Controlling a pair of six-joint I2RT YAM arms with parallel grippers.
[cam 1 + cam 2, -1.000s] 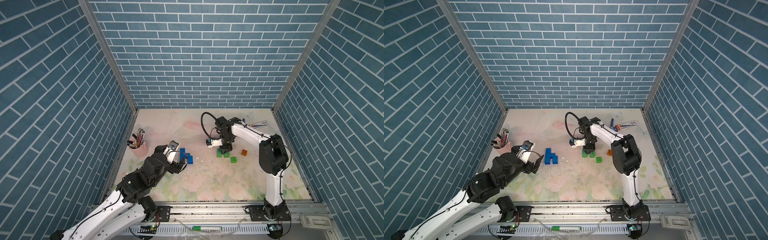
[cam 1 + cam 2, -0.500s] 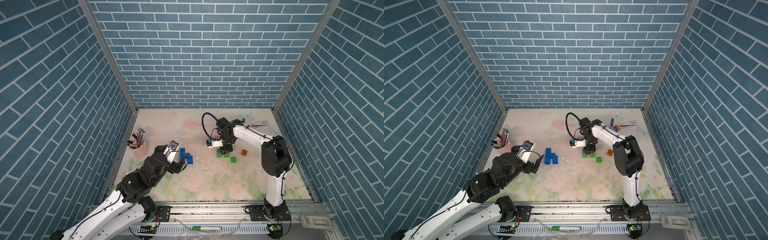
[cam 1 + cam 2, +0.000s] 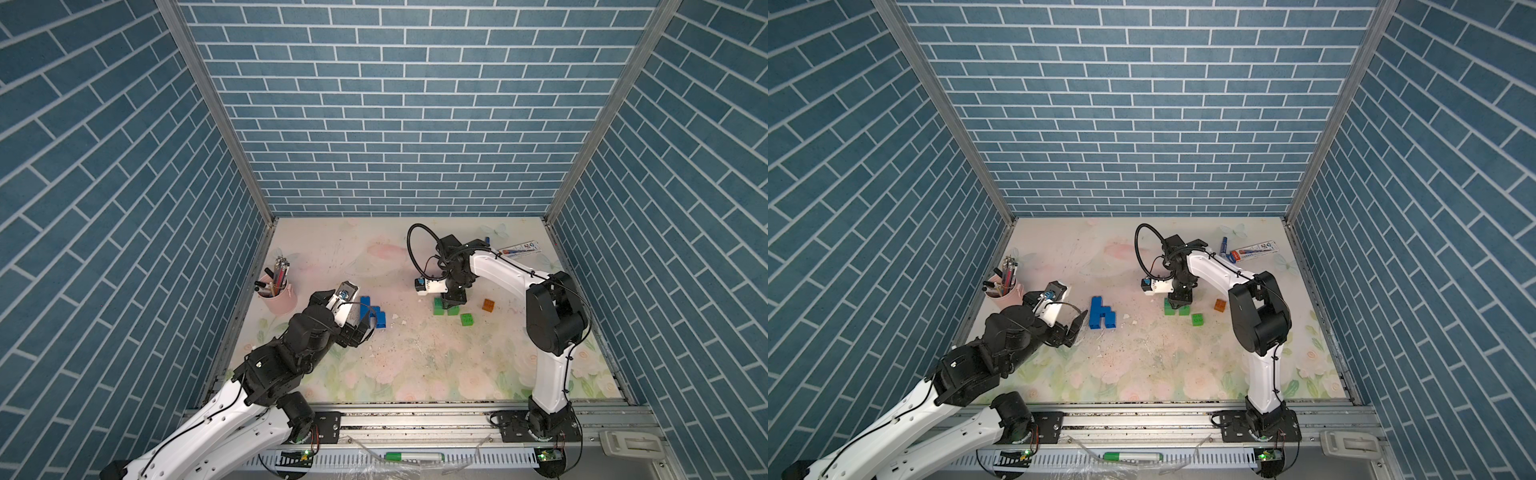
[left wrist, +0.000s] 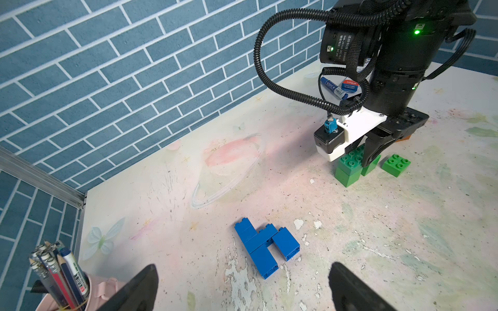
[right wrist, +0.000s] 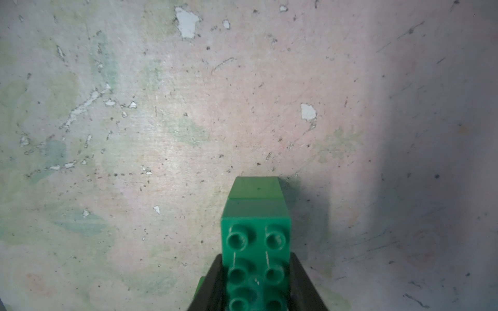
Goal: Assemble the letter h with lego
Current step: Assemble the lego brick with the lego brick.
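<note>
gripping a long green brick (image 5: 256, 242), the right claw (image 4: 370, 156) is closed on it atop a lower green brick (image 4: 347, 176); the left claw (image 3: 1075, 330) gapes wide and empty just beside the blue lego h (image 3: 1101, 319) lying flat on the surface (image 3: 1163, 365). a loose green brick (image 3: 1197, 319) and an orange brick (image 3: 1220, 305) sit nearby.

Blue lego h (image 3: 1101, 314), green bricks (image 3: 1197, 319), orange brick (image 3: 1220, 305), floral pastel tabletop (image 3: 1163, 361), teal brick-patterned walls (image 3: 1142, 124).
</note>
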